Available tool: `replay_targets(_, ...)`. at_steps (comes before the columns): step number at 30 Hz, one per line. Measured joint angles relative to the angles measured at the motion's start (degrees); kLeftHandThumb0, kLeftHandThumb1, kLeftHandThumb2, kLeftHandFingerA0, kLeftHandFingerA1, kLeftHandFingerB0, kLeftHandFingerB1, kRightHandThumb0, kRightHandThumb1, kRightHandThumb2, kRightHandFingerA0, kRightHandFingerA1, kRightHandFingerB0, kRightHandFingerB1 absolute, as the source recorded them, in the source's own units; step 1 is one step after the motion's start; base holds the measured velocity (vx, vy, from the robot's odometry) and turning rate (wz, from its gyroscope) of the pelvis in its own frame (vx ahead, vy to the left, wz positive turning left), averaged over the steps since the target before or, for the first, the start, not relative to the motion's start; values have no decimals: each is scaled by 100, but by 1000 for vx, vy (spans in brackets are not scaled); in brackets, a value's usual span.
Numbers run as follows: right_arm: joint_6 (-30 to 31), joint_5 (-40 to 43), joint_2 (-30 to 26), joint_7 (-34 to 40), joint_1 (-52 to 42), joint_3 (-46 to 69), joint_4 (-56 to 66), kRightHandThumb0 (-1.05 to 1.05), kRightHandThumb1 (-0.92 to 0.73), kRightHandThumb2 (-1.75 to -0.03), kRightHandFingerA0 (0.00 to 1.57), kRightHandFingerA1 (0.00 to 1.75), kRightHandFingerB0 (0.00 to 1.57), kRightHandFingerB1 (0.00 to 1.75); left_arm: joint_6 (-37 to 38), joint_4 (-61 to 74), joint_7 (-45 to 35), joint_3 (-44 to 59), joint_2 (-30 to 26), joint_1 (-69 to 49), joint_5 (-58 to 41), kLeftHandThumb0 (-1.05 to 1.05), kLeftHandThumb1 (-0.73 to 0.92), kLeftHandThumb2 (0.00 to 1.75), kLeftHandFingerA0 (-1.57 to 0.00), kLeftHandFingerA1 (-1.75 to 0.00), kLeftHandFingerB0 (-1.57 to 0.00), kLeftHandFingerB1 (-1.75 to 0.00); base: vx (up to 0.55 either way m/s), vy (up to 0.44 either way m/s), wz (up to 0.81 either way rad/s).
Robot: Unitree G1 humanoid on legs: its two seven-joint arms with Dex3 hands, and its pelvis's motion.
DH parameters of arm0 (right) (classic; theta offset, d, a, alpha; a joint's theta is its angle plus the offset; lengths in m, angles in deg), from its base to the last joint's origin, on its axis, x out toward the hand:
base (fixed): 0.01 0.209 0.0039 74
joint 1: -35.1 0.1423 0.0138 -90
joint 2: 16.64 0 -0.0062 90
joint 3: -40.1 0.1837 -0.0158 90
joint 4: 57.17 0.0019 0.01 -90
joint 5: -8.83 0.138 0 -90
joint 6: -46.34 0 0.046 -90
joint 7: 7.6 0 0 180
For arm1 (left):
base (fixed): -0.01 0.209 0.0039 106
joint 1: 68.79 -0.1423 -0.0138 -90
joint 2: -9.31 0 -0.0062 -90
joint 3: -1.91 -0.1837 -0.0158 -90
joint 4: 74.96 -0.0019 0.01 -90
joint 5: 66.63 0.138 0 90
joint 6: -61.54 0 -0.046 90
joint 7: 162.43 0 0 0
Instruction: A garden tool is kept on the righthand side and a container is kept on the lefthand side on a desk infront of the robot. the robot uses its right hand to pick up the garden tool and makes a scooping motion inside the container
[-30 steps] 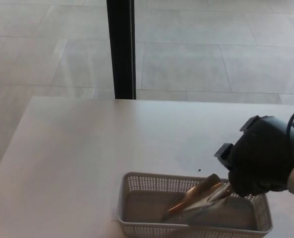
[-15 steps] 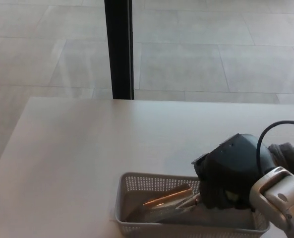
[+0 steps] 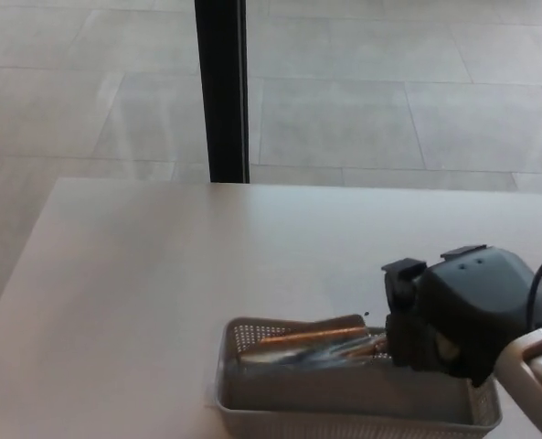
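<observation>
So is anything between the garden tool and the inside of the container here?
Nothing visible. The right hand holds the garden tool, which already lies across the inside of the container, close to its far wall.

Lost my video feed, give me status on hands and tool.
Right hand shut on wooden-handled garden tool, blade inside grey mesh plastic basket. Left hand not in view. Nothing obstructing.
</observation>
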Motion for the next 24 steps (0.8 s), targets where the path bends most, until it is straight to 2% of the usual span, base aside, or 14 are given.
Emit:
replay_targets(5, -81, 372, 7, 221, -29, 510, 75, -15, -56, -106, 87, 175, 62, 162, 0, 0, -1, 1, 0, -23, -1, -59, 63, 59, -58, -63, -52, -47, 0, 0, 0)
replay_targets(8, -158, 591, 0, 324, -32, 803, 92, -14, -49, -109, 90, 175, 70, 154, 0, 0, 0, 1, 0, -24, 0, -58, 64, 59, -59, -62, -54, -47, 0, 0, 0)
replay_targets(9, -187, 671, -3, 361, -31, 913, 96, -20, -47, -109, 121, 141, 91, 123, 0, -1, 0, 0, 0, -24, 1, -58, 64, 59, -59, -62, -53, -47, 0, 0, 0)
replay_targets(10, -206, 737, -6, 388, -31, 1006, 101, -20, -45, -108, 118, 138, 91, 121, 0, -1, 0, 0, 0, -24, 1, -60, 50, 90, -55, -68, -46, -57, 0, 0, 0)
replay_targets(11, -238, 848, -19, 428, -21, 1155, 101, -14, -49, -105, 118, 140, 92, 122, 0, -2, 0, 0, 0, -25, 2, -56, 64, 59, -57, -63, -54, -47, 0, 0, 0)
replay_targets(13, -275, 986, -64, 480, 41, 1362, 82, -10, -47, -104, 118, 138, 93, 119, 0, -1, 0, 0, 0, -25, 1, -58, 64, 59, -58, -64, -53, -47, 0, 0, 0)
replay_targets(14, -299, 1075, -108, 518, 105, 1492, 44, -15, -48, -107, 119, 135, 91, 110, 0, 0, 0, -1, 0, -25, 2, -57, 65, 59, -57, -61, -53, -47, 0, 0, 0)
replay_targets(15, -314, 1142, -141, 554, 171, 1605, 1, -15, -52, -105, 88, 175, 78, 142, 0, -1, 0, -1, 0, -30, 2, -57, 64, 59, -57, -62, -55, -47, 0, 0, 0)
replay_targets(17, -350, 1303, -254, 633, 372, 1851, -201, -17, -52, -107, 89, 175, 74, 153, 0, 0, 0, -3, 0, -36, 2, -58, 64, 59, -58, -62, -55, -46, 0, 0, 0)
replay_targets(20, -407, 1525, -496, 770, 697, 2206, -690, -20, -49, -108, 92, 175, 77, 155, 0, -1, 1, -1, 0, -53, 2, -57, 64, 59, -58, -63, -53, -48, 0, 0, 0)
replay_targets(22, -411, 1634, -650, 864, 891, 2414, -1056, -21, -58, -94, 90, 175, 73, 159, 0, -1, 1, -1, 0, -65, 2, -58, 64, 59, -58, -65, -52, -48, 0, 0, 0)
replay_targets(24, -409, 1756, -804, 965, 1063, 2614, -1498, -22, -55, -102, 91, 174, 80, 150, 0, 0, 0, -2, 0, -81, 2, -60, 64, 59, -58, -63, -52, -47, 0, 0, 0)
